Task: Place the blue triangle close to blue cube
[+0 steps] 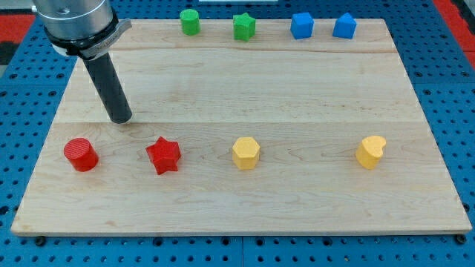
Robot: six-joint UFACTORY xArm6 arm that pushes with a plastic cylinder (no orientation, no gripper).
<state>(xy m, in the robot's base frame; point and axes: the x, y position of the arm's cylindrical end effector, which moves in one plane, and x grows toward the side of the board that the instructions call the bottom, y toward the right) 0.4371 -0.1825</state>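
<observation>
1. Nearest to the camera, in the lower half of the frame, four blocks stand in a row: a red cylinder [80, 154] at lower left, a red star [164, 155], a yellow hexagon [246, 153] and a yellow heart [371, 152] at lower right.
2. At the top edge of the wooden board [237, 208] stands a second row: a green cylinder [190, 21], a green star [243, 27], then two blue blocks in the upper right.
3. The two blue blocks look similar. The left one is taken for the blue cube [301, 25] and the right one, with a more pointed top, for the blue triangle [344, 26]; this reading is not certain.
4. The blue triangle is just beside the blue cube, with only a narrow gap between them, so the task seems almost fulfilled already. Probably a small push toward the frame's left would close the gap.
5. The arm has no claw, so no open or closed state can be told; it ends in a dark rod. The rod's tip [121, 119] rests on the board in the upper left, above and between the red cylinder and the red star, touching neither.
6. The tip is well apart from the blue blocks, likely because the approach is not yet begun.
</observation>
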